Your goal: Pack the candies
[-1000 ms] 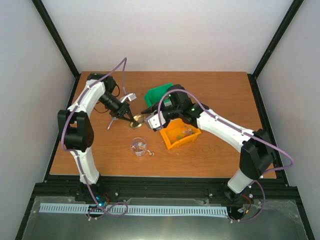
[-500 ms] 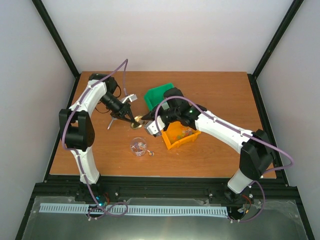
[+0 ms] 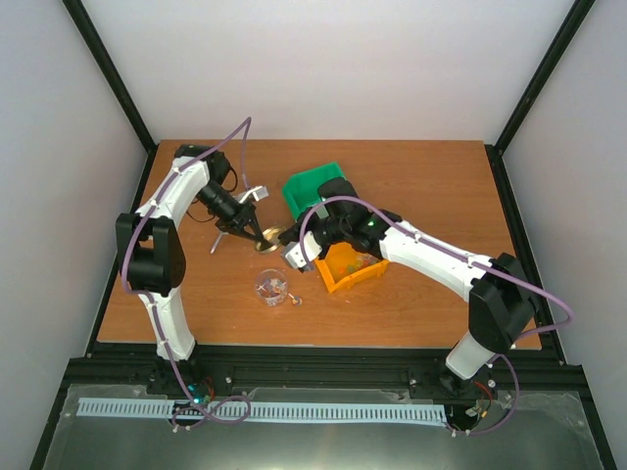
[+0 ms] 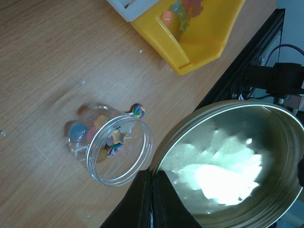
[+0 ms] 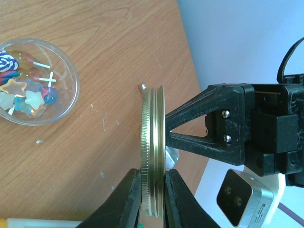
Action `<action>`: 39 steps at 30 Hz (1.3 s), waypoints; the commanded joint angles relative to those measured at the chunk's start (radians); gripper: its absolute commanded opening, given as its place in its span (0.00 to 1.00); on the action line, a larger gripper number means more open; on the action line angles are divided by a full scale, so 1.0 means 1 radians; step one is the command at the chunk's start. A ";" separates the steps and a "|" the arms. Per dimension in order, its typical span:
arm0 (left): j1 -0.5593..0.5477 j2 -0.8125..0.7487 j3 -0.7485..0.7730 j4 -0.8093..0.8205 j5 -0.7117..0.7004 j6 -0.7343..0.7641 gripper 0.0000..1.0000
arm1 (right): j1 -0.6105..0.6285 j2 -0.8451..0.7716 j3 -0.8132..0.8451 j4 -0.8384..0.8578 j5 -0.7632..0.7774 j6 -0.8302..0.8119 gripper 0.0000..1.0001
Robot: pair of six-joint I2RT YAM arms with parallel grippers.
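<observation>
**A:** At the right gripper (image 5: pixel 153 199), what's the state of things?

**B:** Its two fingers press against opposite faces of the gold lid (image 5: pixel 153 142), which stands on edge above the table (image 5: pixel 95 38). It's clamped on the lid's rim.

**A:** And the left gripper (image 4: pixel 151 199)?

**B:** Closed tight on the same lid from the other side. In the right wrist view its black tips meet the lid's far face. Both arms hold the lid at once.

**A:** Where are the candies (image 5: pixel 26 92)?

**B:** Some lie in the clear jar (image 4: pixel 118 149), which sits open-mouthed on the table near the lid. They're stars and lollipop shapes in mixed colours. One swirled sweet (image 4: pixel 138 110) lies on the wood right at the jar's wall; I can't tell whether it touches. More candies are in the orange bin (image 3: pixel 343 279), near the jar on its right.

**A:** Anything beyond that?

**B:** A green bin (image 3: pixel 312 186) farther back, behind the right arm.
</observation>
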 commanded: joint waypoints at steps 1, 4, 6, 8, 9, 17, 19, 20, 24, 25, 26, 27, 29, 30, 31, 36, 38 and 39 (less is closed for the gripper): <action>-0.009 -0.033 0.015 0.005 0.000 -0.024 0.01 | 0.013 -0.016 -0.007 0.022 0.009 0.041 0.12; -0.009 -0.039 0.031 0.010 -0.006 -0.027 0.03 | 0.013 -0.020 -0.001 0.013 0.004 0.082 0.09; -0.009 -0.044 0.048 0.012 -0.012 -0.025 0.12 | 0.013 -0.022 0.003 0.007 -0.002 0.118 0.08; -0.002 -0.049 0.075 0.008 -0.013 -0.015 0.23 | 0.013 -0.027 0.009 0.009 -0.009 0.161 0.08; 0.005 -0.055 0.093 0.009 -0.014 -0.006 0.30 | 0.013 -0.028 0.015 0.004 -0.010 0.183 0.07; 0.177 -0.192 0.182 0.190 -0.014 -0.043 0.87 | 0.009 -0.036 0.105 -0.054 -0.030 0.562 0.07; 0.206 -0.289 0.132 0.305 -0.020 -0.073 0.97 | 0.008 -0.037 0.138 -0.073 -0.044 0.698 0.07; 0.207 -0.342 0.094 0.363 -0.037 -0.083 0.99 | 0.008 -0.038 0.156 -0.079 -0.052 0.766 0.07; 0.208 -0.617 -0.187 0.752 -0.104 -0.185 1.00 | 0.002 -0.032 0.210 -0.104 -0.081 1.029 0.07; 0.208 -0.685 -0.264 0.843 -0.130 -0.211 1.00 | -0.004 -0.029 0.219 -0.107 -0.093 1.085 0.07; 0.208 -0.757 -0.331 0.923 -0.142 -0.207 1.00 | -0.013 -0.028 0.226 -0.098 -0.112 1.153 0.07; 0.206 -0.816 -0.382 0.973 -0.132 -0.161 1.00 | -0.025 -0.026 0.226 -0.084 -0.131 1.221 0.07; 0.195 -0.896 -0.423 0.988 -0.126 -0.074 1.00 | -0.051 -0.025 0.215 -0.037 -0.168 1.367 0.07; 0.178 -0.923 -0.429 0.988 -0.161 -0.062 1.00 | -0.068 -0.025 0.209 -0.009 -0.191 1.438 0.07; 0.157 -0.942 -0.426 0.975 -0.212 -0.055 1.00 | -0.082 -0.025 0.200 0.025 -0.215 1.517 0.07; 0.083 -0.932 -0.334 0.693 -0.237 0.159 1.00 | -0.136 -0.022 0.143 0.167 -0.360 1.810 0.07; 0.053 -0.931 -0.335 0.626 -0.256 0.212 1.00 | -0.153 -0.015 0.115 0.210 -0.412 1.874 0.07; 0.041 -0.933 -0.336 0.610 -0.264 0.226 1.00 | -0.160 -0.008 0.102 0.233 -0.433 1.909 0.07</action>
